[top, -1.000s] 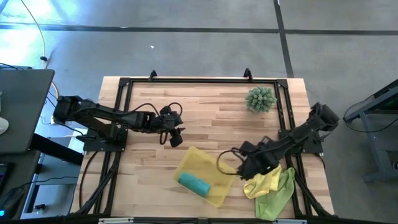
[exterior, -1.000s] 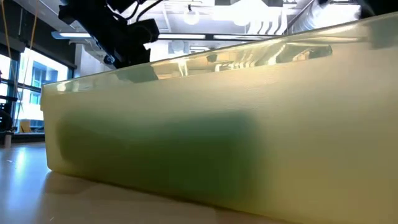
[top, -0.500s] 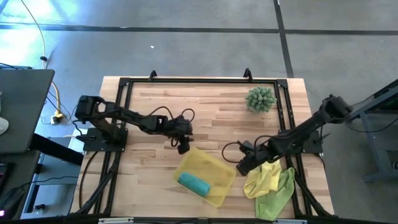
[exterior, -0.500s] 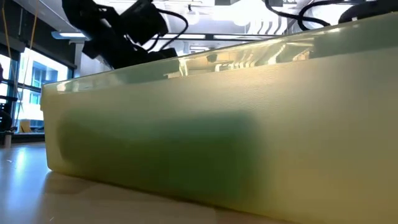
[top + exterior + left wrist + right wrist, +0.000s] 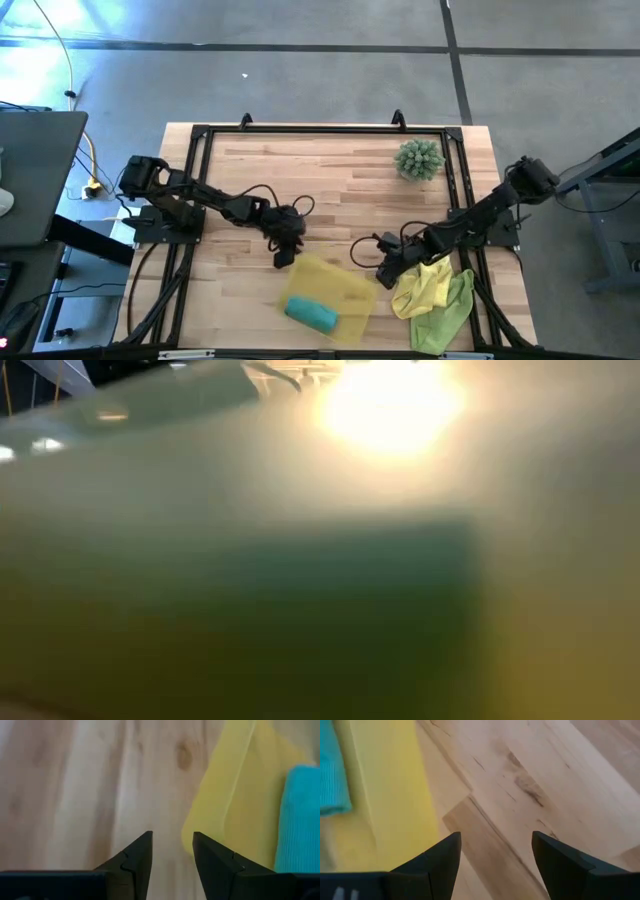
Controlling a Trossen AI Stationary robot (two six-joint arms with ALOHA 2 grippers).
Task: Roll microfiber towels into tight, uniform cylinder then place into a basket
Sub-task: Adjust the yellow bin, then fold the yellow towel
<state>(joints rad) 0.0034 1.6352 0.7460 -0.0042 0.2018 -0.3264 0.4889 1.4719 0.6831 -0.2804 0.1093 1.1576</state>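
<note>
The yellow basket (image 5: 350,282) lies near the table's front edge, and its wall fills the low view (image 5: 300,610). A rolled teal towel (image 5: 312,313) lies inside it. My left gripper (image 5: 283,257) is open and tipped down at the basket's far-left corner (image 5: 190,837). My right gripper (image 5: 384,270) is open over bare wood just right of the basket (image 5: 385,795). The teal towel also shows in both wrist views (image 5: 300,820) (image 5: 330,770). A crumpled yellow towel (image 5: 422,285) lies on a lime green towel (image 5: 447,318) at the near right. My left gripper (image 5: 172,840) stands against the basket's far-left corner with one fingertip (image 5: 202,845), slanting down from the table's far left. The basket lies flat on the table. The frames do not plainly show whether the fingertip meets the rim.
A spiky green plant (image 5: 418,159) stands at the far right. A black frame (image 5: 300,130) runs round the table. Bare wood lies across the far and left parts of the table.
My left gripper has sunk and gone toward the near edge, tipping down. The basket, with the teal towel in it, has slid toward the near edge and turned a little. My right gripper has sunk and tipped down beside the yellow towel.
</note>
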